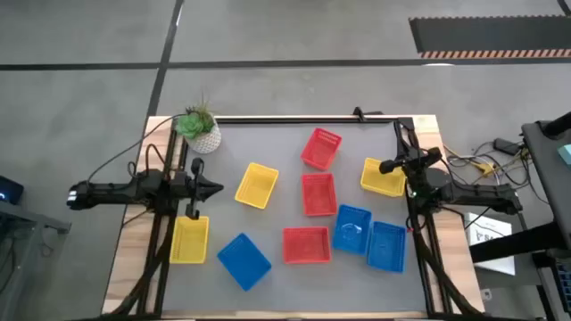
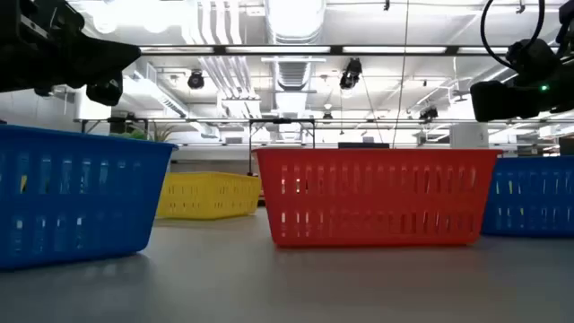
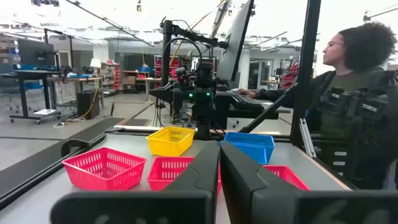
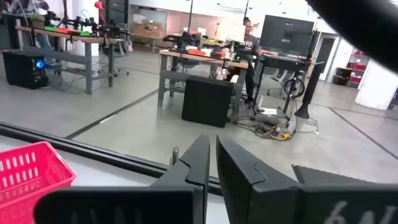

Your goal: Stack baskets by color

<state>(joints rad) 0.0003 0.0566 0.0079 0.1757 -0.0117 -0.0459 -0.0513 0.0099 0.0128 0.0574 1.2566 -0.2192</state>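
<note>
On the grey table (image 1: 285, 276) we see nine baskets lying apart in a single layer, so by our reading no colour has been stacked yet and the whole job is left. The three red baskets (image 1: 318, 193) sit near one another in the middle, one tilted toward the far edge, one below it, one at the near side. The blue baskets (image 1: 385, 244) are split: two just beside each other near the right arm, one alone at the near left. The yellow baskets (image 1: 257, 185) are the most scattered, well apart at left, centre and right.

We find the left gripper (image 1: 214, 188) pinched closed and empty, hovering at the left side between the potted plant (image 1: 200, 127) and the near-left yellow basket, with the centre yellow one near its tip. The right gripper (image 1: 385, 167) is likewise closed with nothing in it, and hangs over the right-hand yellow basket without touching it, as far as we can judge.
</note>
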